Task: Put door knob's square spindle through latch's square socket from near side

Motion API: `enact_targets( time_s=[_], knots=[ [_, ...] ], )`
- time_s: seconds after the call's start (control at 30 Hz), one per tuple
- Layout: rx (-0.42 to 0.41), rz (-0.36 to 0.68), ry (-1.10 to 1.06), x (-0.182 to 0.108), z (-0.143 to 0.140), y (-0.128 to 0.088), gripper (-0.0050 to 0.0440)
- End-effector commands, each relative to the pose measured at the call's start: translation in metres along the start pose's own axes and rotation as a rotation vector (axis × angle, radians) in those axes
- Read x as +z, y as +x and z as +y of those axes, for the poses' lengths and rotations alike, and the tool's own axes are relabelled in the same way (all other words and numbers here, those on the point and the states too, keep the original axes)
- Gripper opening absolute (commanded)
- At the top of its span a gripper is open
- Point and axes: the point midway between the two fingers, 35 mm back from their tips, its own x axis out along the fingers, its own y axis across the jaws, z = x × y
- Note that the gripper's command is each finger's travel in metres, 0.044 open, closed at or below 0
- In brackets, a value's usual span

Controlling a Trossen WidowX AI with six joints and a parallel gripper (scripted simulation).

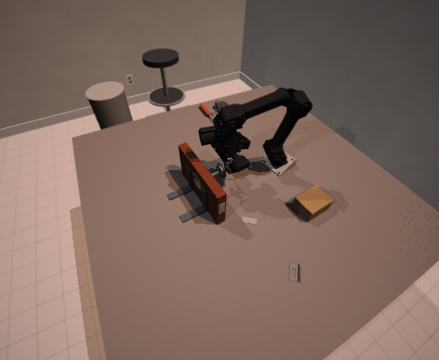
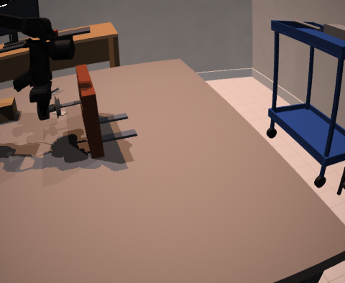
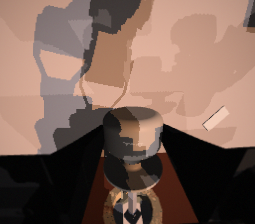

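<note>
Door knob (image 2: 52, 108) (image 3: 133, 134) is gripped at its sides by gripper (image 2: 44, 110) (image 3: 132, 127), on robot's side of upright red wood block (image 1: 208, 175) (image 2: 92, 123) (image 3: 185, 212); round plate (image 2: 57, 106) (image 3: 133, 172) stands off wood. Spindle (image 2: 70, 104) (image 3: 132, 200) should be kept level, square w/ socket, & pushed straight, w/o twist. Tip's depth can't be told; socket is partly hidden.

A six-joint arm (image 1: 264, 104) (image 2: 8, 21) is showing matte black links. Chunky, dark rounded housings are bulging at its joints.
</note>
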Motion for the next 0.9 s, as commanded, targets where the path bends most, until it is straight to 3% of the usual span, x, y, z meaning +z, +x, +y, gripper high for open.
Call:
enact_targets(
  time_s=[0.0,0.87],
  knots=[
    [0.002,0.009,-0.003,0.0007,0.0006,-0.0008,0.0000],
    [0.004,0.005,-0.007,-0.0043,0.0001,-0.0024,0.0000]
  ],
)
